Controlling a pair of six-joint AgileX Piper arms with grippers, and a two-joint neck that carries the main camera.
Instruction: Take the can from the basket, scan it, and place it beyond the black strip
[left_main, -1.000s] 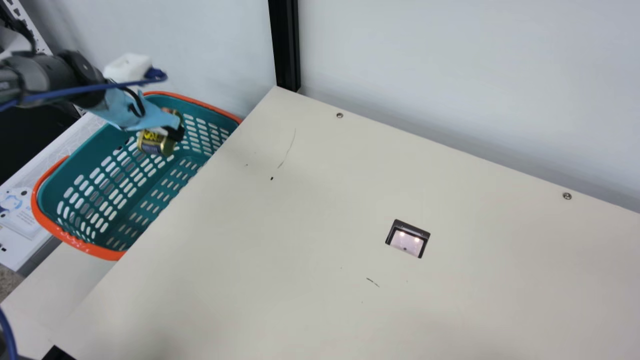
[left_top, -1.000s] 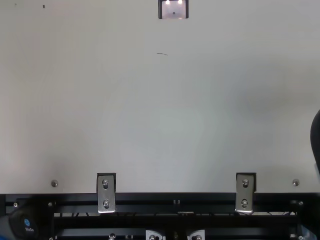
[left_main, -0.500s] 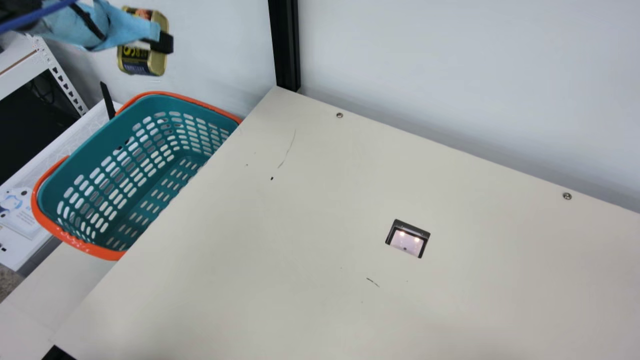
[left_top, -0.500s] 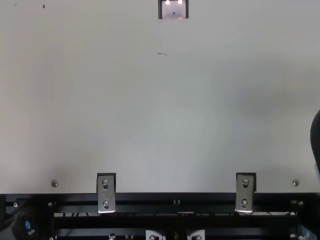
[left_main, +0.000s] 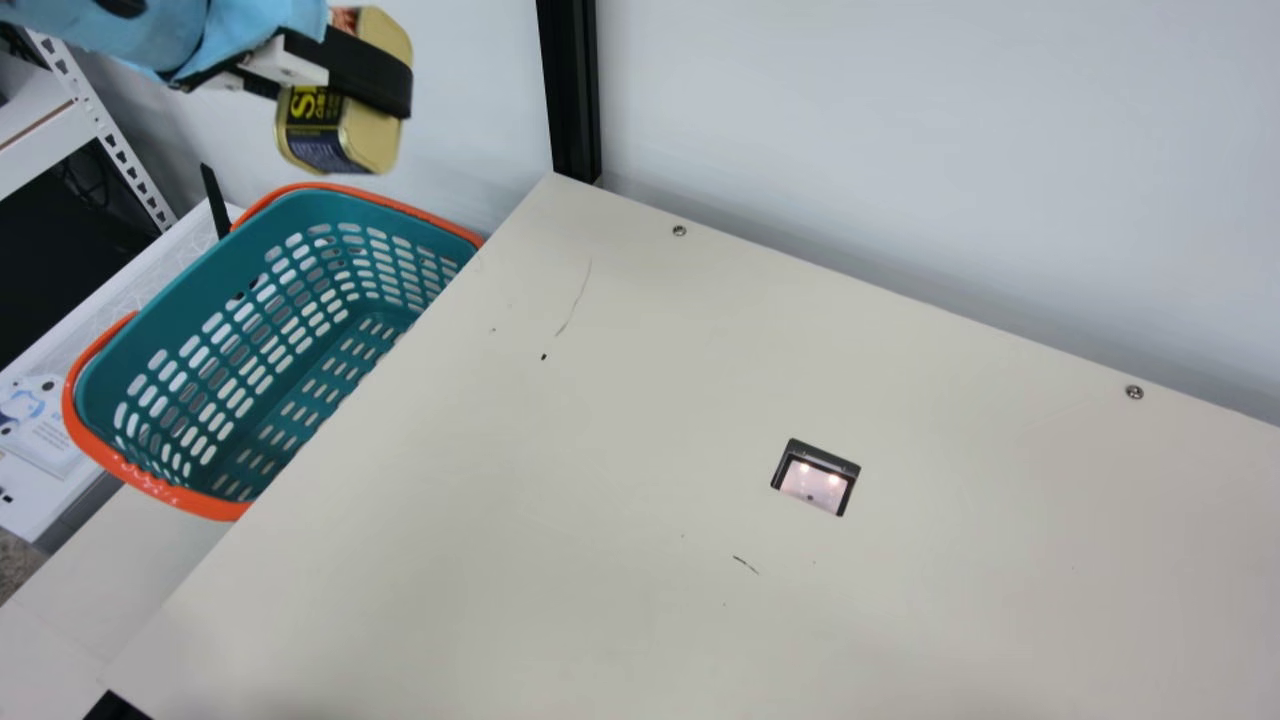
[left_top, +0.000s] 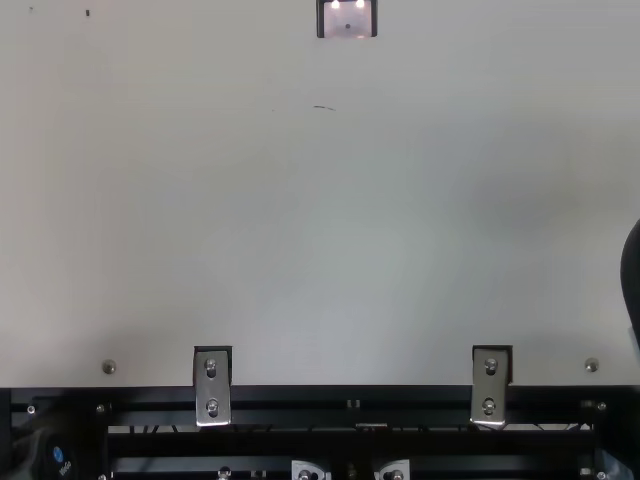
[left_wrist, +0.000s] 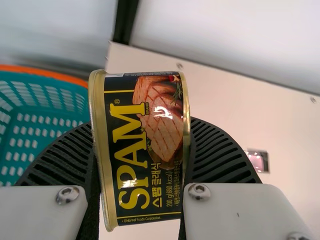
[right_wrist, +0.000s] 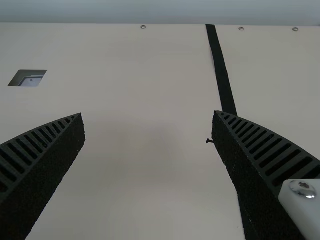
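Toward ten o'clock in the main view, your left gripper (left_main: 372, 80), jaws clamped on the meat can (left_main: 370, 140), has cleared the basket (left_main: 330, 205); your right gripper (right_wrist: 148, 114) has jaws apart.

Cream table (left_main: 560, 480), black strip (right_wrist: 220, 65) across it, inset scanner window (left_main: 815, 482), dark scuffs (left_main: 746, 565), screws (left_main: 1134, 392) near edge

Main cam: on neck, high, slanting down over cream table (left_main: 600, 600), teal plastic basket w/ orange rim (left_main: 190, 290) at view's L. Top cam: steep down, rect. black metal rail (left_top: 400, 400) along bottom. L wrist cam: v. close to dark gold-rimmed metal can (left_wrist: 137, 150), basket & table beyond. R wrist cam: looks across table, incl. flat black strip (right_wrist: 220, 65). All 4 share small dark-framed scanner window (left_main: 815, 485).
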